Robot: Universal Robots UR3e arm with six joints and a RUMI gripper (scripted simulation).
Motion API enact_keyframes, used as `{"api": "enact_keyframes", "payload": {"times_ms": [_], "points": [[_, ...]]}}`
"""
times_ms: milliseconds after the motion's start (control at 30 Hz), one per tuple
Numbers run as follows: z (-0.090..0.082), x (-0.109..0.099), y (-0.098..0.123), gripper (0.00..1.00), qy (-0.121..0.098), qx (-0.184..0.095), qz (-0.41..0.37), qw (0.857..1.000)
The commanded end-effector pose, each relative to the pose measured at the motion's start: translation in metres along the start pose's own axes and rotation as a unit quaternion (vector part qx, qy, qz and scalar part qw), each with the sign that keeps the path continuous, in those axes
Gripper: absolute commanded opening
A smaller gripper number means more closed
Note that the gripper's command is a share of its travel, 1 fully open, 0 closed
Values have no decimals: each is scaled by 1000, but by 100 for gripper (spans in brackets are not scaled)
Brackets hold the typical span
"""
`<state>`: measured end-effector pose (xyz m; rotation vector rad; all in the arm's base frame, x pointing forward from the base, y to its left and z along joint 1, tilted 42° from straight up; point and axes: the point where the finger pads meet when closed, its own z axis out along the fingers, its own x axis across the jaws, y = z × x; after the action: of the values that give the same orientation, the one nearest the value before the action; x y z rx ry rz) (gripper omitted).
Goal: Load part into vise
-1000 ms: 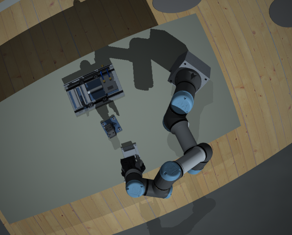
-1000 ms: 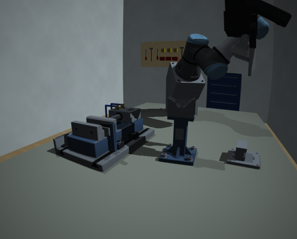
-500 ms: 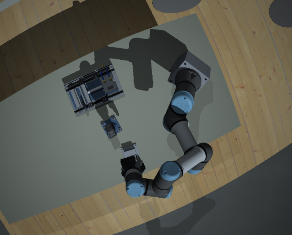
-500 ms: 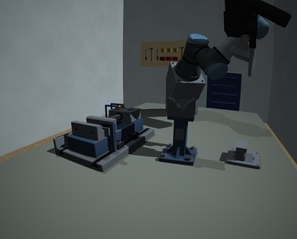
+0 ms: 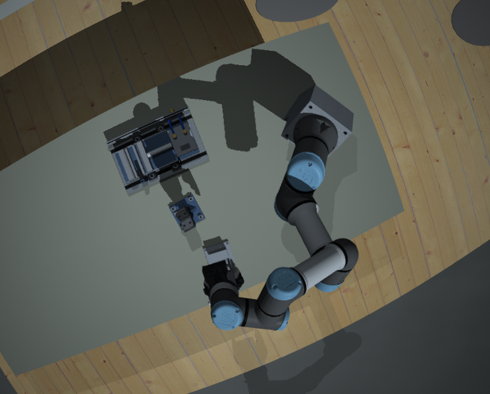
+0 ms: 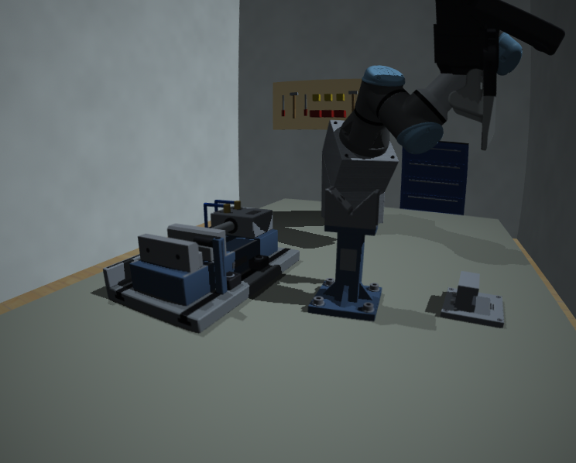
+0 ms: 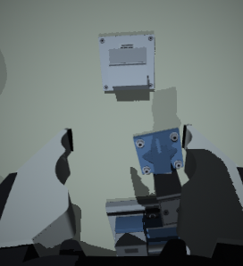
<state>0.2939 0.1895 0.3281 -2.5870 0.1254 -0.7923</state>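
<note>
Part [image 6: 467,289] on infeed plate [image 6: 489,310], label unreadable, jaws apart w/ nothing between.

I read the table mat [image 6: 279,389] as matt grey, smooth. Floor [image 5: 427,105]: pale wood planks, visible grain. Vise [image 6: 179,279]: dull grey and blue metal. Arm's joint caps [image 5: 305,174], at 3 o'clock from the vise: matt blue plastic.

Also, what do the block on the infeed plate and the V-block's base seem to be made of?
The block looks like bare metal, perhaps aluminium: plain matte grey with sharp edges. The infeed plate under it shows the same pale grey. The V-block's base looks like blue painted or anodised metal, with grey bolts at its corners.
</note>
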Motion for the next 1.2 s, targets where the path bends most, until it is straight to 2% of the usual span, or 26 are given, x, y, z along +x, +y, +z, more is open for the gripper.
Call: {"api": "enact_keyframes", "payload": {"times_ms": [0, 800, 1167], "points": [[2, 0, 0, 51, 0, -1, 0, 1000], [20, 0, 0, 51, 0, -1, 0, 1000], [39, 0, 0, 51, 0, -1, 0, 1000]]}}
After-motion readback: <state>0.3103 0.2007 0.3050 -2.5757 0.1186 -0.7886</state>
